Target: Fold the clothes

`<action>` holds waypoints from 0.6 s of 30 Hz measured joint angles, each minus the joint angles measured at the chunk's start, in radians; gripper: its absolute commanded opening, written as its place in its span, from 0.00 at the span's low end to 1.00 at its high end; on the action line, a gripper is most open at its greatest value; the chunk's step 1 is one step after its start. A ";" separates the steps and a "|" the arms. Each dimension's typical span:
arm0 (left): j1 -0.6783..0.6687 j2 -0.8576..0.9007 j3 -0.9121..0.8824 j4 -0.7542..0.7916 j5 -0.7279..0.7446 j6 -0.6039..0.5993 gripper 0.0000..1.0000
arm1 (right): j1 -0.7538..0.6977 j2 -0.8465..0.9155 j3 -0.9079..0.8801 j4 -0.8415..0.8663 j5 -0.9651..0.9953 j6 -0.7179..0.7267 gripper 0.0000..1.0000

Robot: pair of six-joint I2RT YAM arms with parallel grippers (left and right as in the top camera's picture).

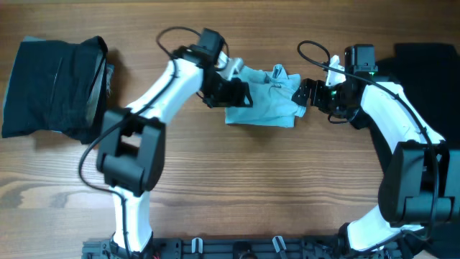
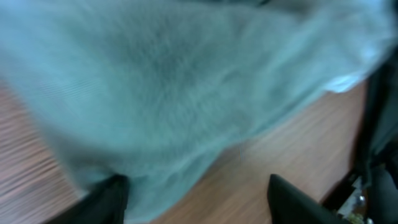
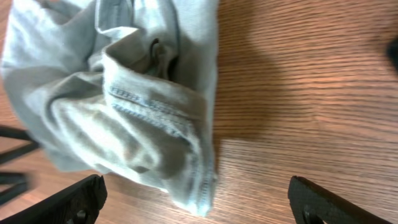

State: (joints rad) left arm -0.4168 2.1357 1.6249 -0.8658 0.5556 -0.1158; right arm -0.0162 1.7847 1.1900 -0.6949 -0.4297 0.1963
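A pale aqua T-shirt [image 1: 264, 102] lies crumpled in a small heap at the table's middle. My left gripper [image 1: 234, 93] sits at its left edge. In the left wrist view the blurred shirt [image 2: 174, 81] fills much of the frame and my left gripper [image 2: 198, 200] stands open, with the cloth's edge lying against the left finger [image 2: 106, 200]. My right gripper [image 1: 305, 92] is at the heap's right edge. In the right wrist view the gripper [image 3: 198, 198] is wide open, and the shirt's stitched hem [image 3: 155, 112] droops loose between the jaws, touching neither finger.
A folded black garment [image 1: 54, 86] with grey lining lies at the far left of the wooden table [image 1: 237, 187]. More black cloth [image 1: 430, 61] lies at the far right, behind my right arm.
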 measured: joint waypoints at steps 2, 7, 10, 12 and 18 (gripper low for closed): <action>-0.019 0.048 -0.002 -0.003 -0.013 0.005 0.06 | 0.000 0.000 0.000 0.000 -0.024 -0.012 0.98; 0.014 0.063 -0.005 -0.083 -0.091 0.001 0.04 | 0.000 0.000 0.000 -0.003 -0.042 -0.018 0.96; 0.093 0.051 -0.005 -0.113 -0.140 0.001 0.10 | 0.000 0.000 0.000 -0.007 -0.080 -0.058 0.39; 0.160 0.039 -0.005 -0.113 -0.111 0.000 0.12 | 0.009 0.000 0.000 0.000 -0.166 -0.093 0.15; 0.199 0.031 -0.005 0.065 0.290 -0.002 0.26 | 0.055 0.000 -0.005 0.128 -0.249 -0.063 0.05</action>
State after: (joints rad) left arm -0.2180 2.1670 1.6199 -0.8005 0.8452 -0.1177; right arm 0.0383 1.7847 1.1851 -0.5667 -0.6792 0.1333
